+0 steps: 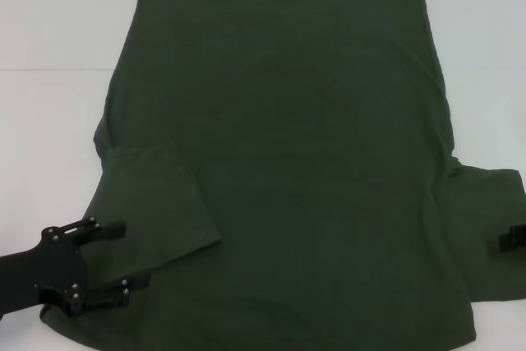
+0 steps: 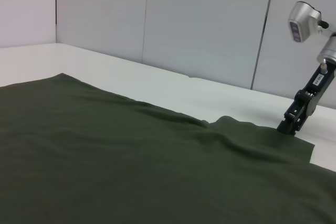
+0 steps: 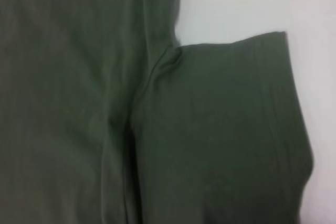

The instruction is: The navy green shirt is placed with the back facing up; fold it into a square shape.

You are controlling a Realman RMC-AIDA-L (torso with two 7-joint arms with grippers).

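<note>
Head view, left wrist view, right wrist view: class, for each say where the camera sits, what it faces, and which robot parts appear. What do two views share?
Head view: high up, looking down at the dark green shirt on the white table; left hand and right hand show.
Left wrist view: low, looking across the shirt; shows the right hand.
Right wrist view: above the right sleeve; no robot parts.
Shared: right sleeve.

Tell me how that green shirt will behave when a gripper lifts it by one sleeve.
The shirt lies flat with soft wrinkles at the armpit, so it is probably floppy and would sag from the pinch. Its left sleeve already lies folded onto the body, suggesting it drapes easily. It would likely drag across the white table.
</note>
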